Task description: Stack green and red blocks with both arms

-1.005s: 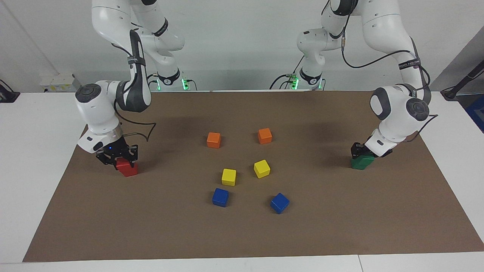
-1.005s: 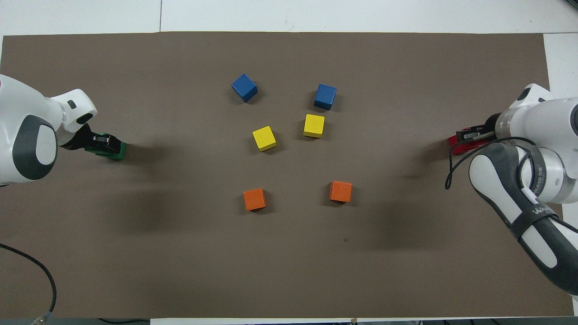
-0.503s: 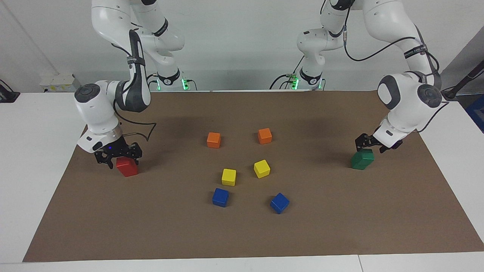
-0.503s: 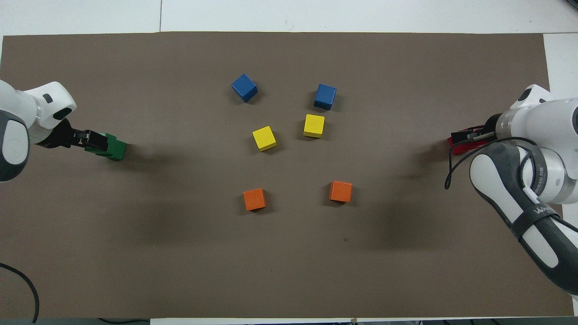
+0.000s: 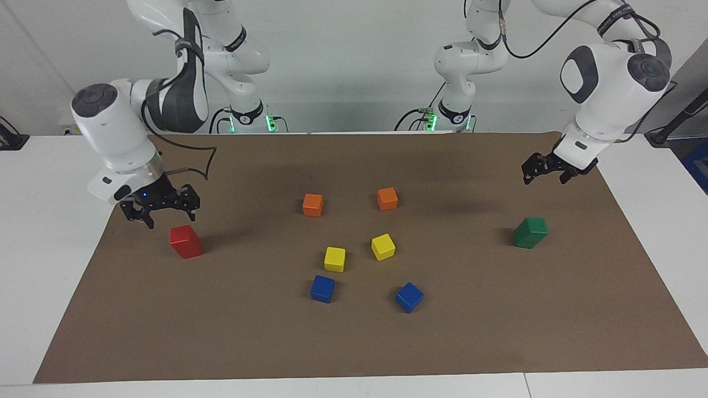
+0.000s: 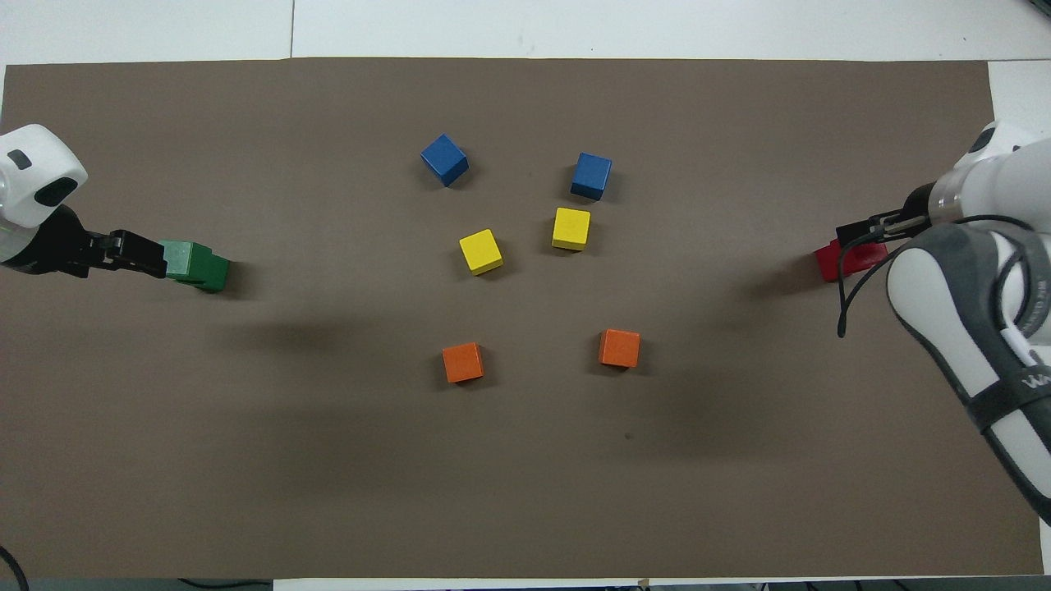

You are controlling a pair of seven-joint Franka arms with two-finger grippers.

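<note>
Brown paper is spread over the desk. Both stacks have just been let go: the green blocks [image 5: 530, 232] below the raised left gripper [image 5: 546, 169], the red blocks [image 5: 186, 241] near the right gripper [image 5: 160, 209], fingers apart. Stacking looks done.

A brown mat [image 5: 498, 331] covers the white table [image 5: 33, 221]. At its middle, two orange cubes [image 5: 312, 204] [image 5: 387, 198] lie at twelve o'clock, two yellow cubes [image 5: 334, 258] [image 5: 383, 246] centrally, two blue cubes [image 5: 322, 288] [image 5: 409, 297] at six o'clock.
</note>
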